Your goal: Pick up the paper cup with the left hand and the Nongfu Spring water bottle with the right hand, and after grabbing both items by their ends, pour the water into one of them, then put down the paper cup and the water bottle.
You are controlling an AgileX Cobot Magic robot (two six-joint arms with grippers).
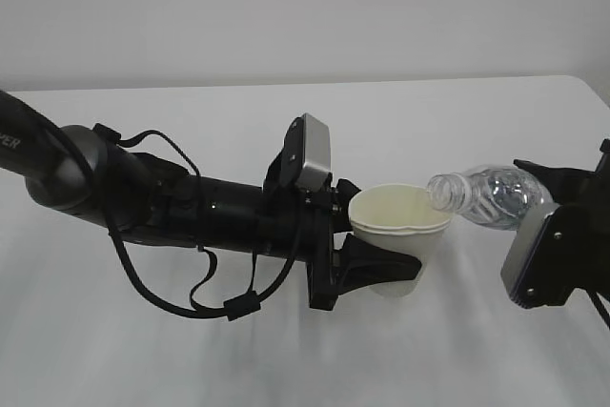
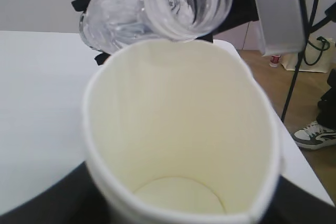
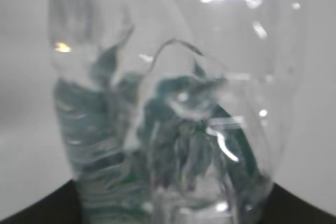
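White tapered paper cup [image 1: 398, 235] with a cream inside sits pinched at its lower end in the black left hand [image 1: 367, 269], above the white bench [image 1: 286, 359]. The black right hand [image 1: 562, 235] clamps the clear ribbed plastic bottle [image 1: 486, 195], tipped sideways, mouth over the cup's rim.

One paper cup [image 1: 398, 235], one water bottle [image 1: 486, 195], two arms, one table [image 1: 286, 350].
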